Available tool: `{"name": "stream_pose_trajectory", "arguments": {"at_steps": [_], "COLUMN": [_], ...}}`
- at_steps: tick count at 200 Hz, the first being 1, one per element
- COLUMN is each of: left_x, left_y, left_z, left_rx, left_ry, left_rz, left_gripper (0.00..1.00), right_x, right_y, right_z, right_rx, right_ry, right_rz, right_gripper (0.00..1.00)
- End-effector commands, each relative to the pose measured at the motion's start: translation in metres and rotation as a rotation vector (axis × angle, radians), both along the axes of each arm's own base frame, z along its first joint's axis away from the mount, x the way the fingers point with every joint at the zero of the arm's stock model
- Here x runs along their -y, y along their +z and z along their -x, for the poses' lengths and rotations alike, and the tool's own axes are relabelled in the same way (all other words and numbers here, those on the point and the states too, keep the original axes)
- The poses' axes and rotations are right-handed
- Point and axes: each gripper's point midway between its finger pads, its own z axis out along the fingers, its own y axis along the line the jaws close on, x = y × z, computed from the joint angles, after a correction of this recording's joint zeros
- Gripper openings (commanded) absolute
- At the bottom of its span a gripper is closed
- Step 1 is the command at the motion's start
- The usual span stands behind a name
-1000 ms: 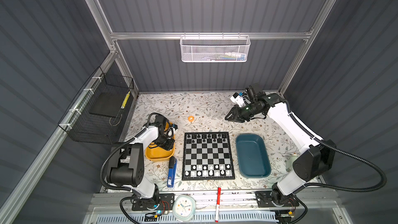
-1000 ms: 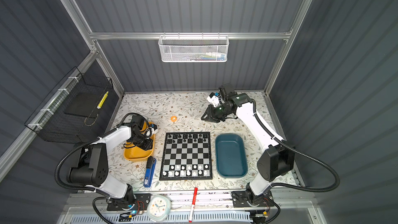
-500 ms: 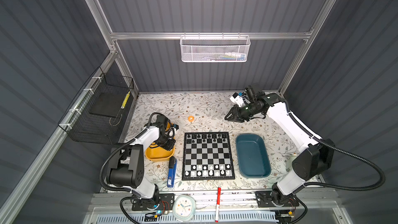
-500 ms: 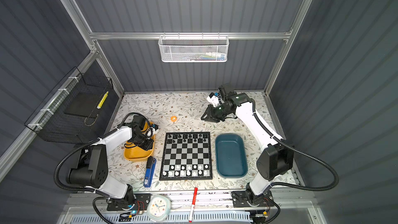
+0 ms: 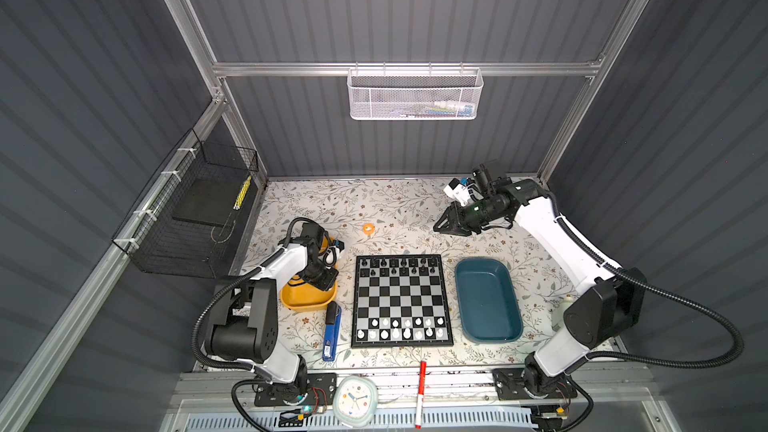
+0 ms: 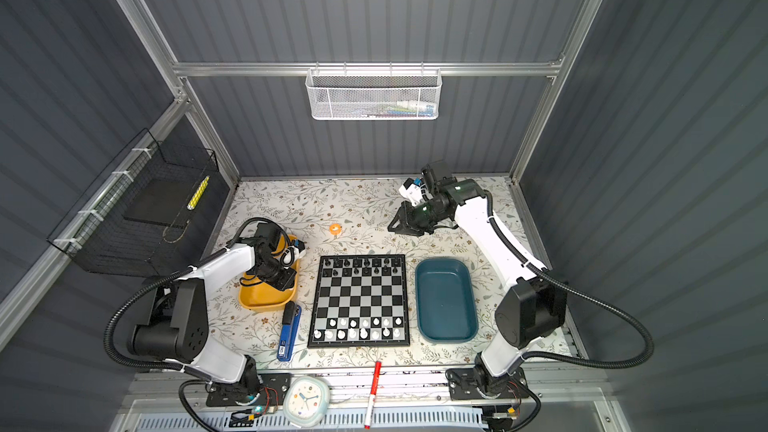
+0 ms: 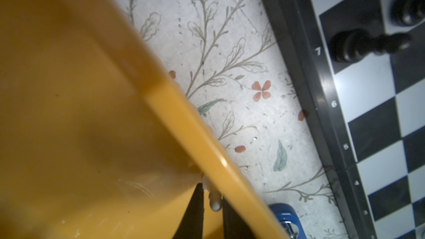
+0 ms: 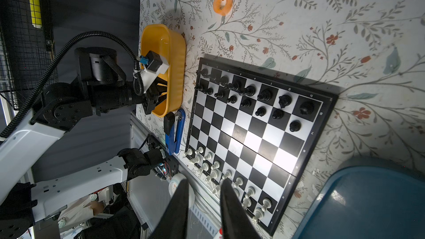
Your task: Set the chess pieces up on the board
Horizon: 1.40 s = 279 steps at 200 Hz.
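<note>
One small white plastic chess piece (image 7: pixel 215 200) between closing fingers of left pincer (image 7: pixel 212 197), not yet gripped, low in wrist view, inside yellow plastic tray (image 7: pixel 184 120), against rim. Could be knocked loose by rim when lifted. Black-and-silver square board (image 5: pixel 401 292) seen mid-frame in a top view. Right pincer (image 5: pixel 441 228), upper right, slightly spread, empty.

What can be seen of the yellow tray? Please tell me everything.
The yellow tray is an oblong, glossy tub, plastic by its look, with rounded corners, a thick rim and sloping walls. It stands upright on the flowered table, left of the board in both top views, with the blue stapler close to its near corner. The left gripper reaches inside, closing around a small white chess piece next to the rim.
</note>
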Motion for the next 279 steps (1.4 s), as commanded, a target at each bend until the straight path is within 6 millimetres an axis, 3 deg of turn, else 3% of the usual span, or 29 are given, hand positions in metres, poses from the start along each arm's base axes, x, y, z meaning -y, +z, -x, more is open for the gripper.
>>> {"name": "stream_pose_trajectory", "arguments": {"at_steps": [1,165,279], "left_x": [0.001,-0.002,-0.008], "left_y": [-0.001,0.002,0.020], "left_z": [0.005,0.005,0.006], "left_rx": [-0.011,-0.003,0.032], "left_ry": [-0.022,-0.032,-0.066], "left_rz": [-0.003,-0.024,-0.057], "left_gripper": [0.17,0.07,0.02], "right_x": [-0.003,-0.006,-0.008], "right_y": [0.005,0.004,0.003], "right_z": [0.001,-0.004,-0.008], "right_rx": [0.012,0.011,0.014], "right_ry": [0.019,0.029,0.032], "right_rz": [-0.016,-0.017,-0.022], "right_gripper": [0.27,0.27,0.27]}}
